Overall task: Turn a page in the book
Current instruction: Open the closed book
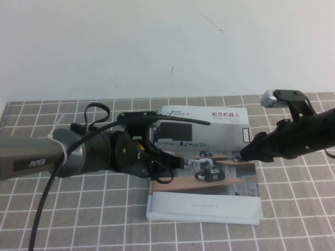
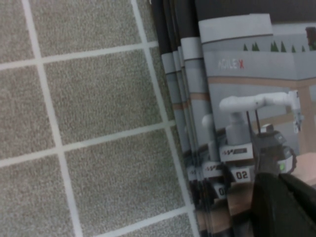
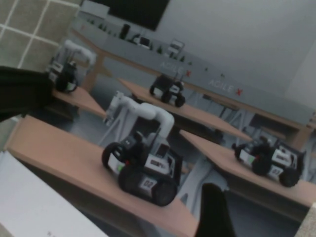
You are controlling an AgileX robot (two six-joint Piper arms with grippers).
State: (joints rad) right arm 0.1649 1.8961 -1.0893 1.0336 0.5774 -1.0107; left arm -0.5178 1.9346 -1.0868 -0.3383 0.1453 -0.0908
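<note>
The book (image 1: 207, 167) lies closed and flat on the grey tiled mat (image 1: 293, 209), cover up, its thick stack of page edges facing the robot. It is the landmark here. Nearest along its left edge sits the left gripper (image 1: 172, 159), low over the cover photo of robots on desks. Its pincer is closed; the left wrist view shows only one dark fingertip (image 2: 281, 207) resting at the cover, beside the fanned, slightly offset page edges. At the book's right edge the right gripper (image 1: 245, 152) reaches in and hangs well above the cover, near the white margin. It is released, since the right wrist view shows two dark fingers apart against the photo. Farther back, the red Chinese title runs along the book's far margin.

The page (image 1: 209, 138) to be turned, the cover leaf, is judged not yet lifted; it lies flush on the stack. To do this step well, one fingertip should catch only the top leaf at a free edge, sliding slightly so that it buckles upward, while the other arm holds the block down. Glossy paper will likely slip, and several leaves may come up together.

No containers are visible around the book.
</note>
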